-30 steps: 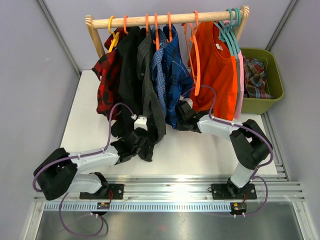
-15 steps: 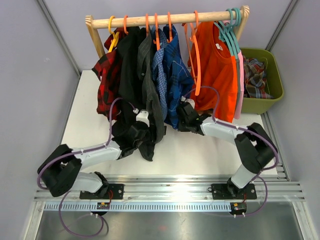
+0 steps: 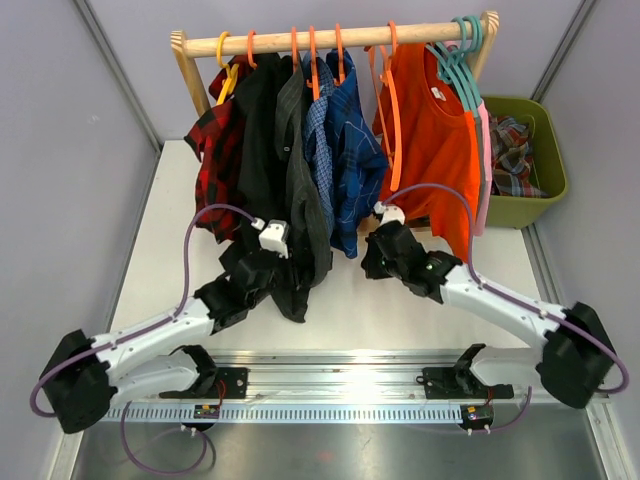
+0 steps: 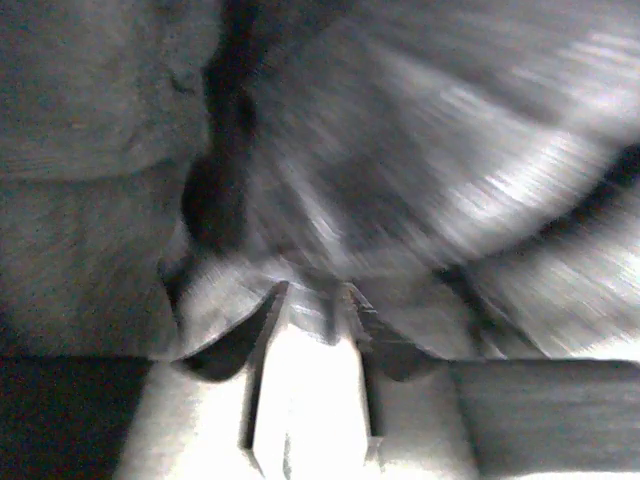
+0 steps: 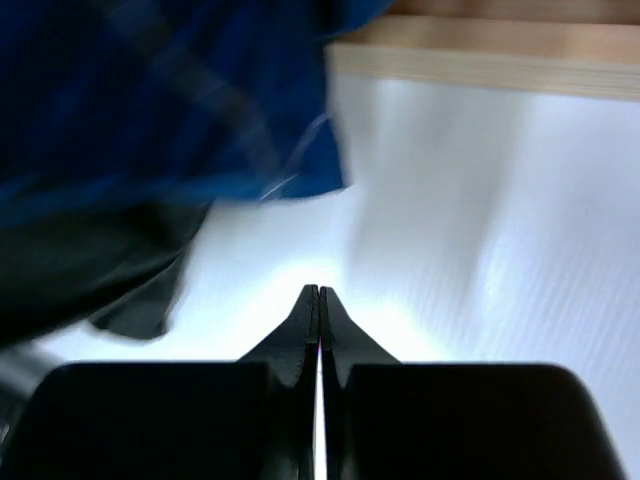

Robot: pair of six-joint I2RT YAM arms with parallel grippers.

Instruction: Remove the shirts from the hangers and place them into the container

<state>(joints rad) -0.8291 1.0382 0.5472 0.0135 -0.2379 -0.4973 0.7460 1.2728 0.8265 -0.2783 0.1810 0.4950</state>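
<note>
Backs right gripper (image 5: 318, 290), pinched closed and empty, off blue shirt (image 3: 352, 150); parts left gripper (image 4: 312, 292) slightly at grey shirt (image 3: 298, 190); regrasp likely.

Eight shirts hang side by side: a red-black plaid shirt (image 3: 213, 165), a black shirt (image 3: 255, 125), a grey shirt (image 3: 297, 175), a light blue check shirt (image 3: 319, 135), a dark blue plaid shirt (image 3: 353, 160), an orange shirt (image 3: 437, 140), another grey shirt and a pink shirt (image 3: 484, 175). There are orange hangers (image 3: 391, 115), a yellow hanger (image 3: 228, 75) and teal hangers (image 3: 461, 50). The green basket (image 3: 549, 140) sits on the right. A crumpled plaid shirt (image 3: 512, 150) lies inside it.
</note>
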